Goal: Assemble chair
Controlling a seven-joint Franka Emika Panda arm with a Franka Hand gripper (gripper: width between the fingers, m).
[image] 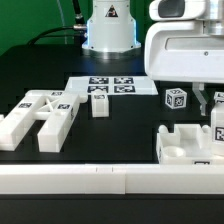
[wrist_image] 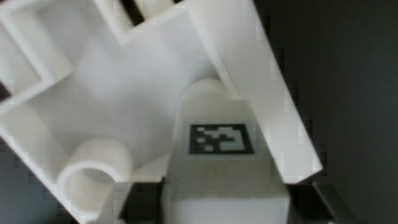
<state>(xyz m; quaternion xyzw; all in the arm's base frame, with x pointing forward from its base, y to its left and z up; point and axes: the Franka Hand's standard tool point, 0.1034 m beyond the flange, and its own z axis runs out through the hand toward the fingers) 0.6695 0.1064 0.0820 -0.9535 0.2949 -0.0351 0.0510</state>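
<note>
- The gripper [image: 212, 113] [wrist_image: 217, 200] hangs low over the black worktop [image: 125, 135], at the exterior view's right edge.
- It is clenched on a white block [image: 180, 147] [wrist_image: 125, 90]. In the wrist view the two dark fingers [wrist_image: 306, 198] press against either side of that block.
- That block carries a black-and-white tag [wrist_image: 219, 138] just ahead of the fingertips.
- The notched block spreads out below the gripper and rests on the worktop. Its open notches reach from the gripper toward the exterior view's left.
- A small tagged cube [image: 177, 98] stands just beside the gripper on the exterior view's left, apart from the notched block.
- The marker board [image: 110, 87] lies flat farther from the gripper on that same side.
- A short bar [image: 100, 105] stands at the marker board's near edge.
- The H-shaped frame [image: 40, 115] lies flat well apart from the gripper, across the worktop at the exterior view's left.
- A long white rail [image: 100, 180] runs along the worktop's front edge, in front of the gripper and the held block.
</note>
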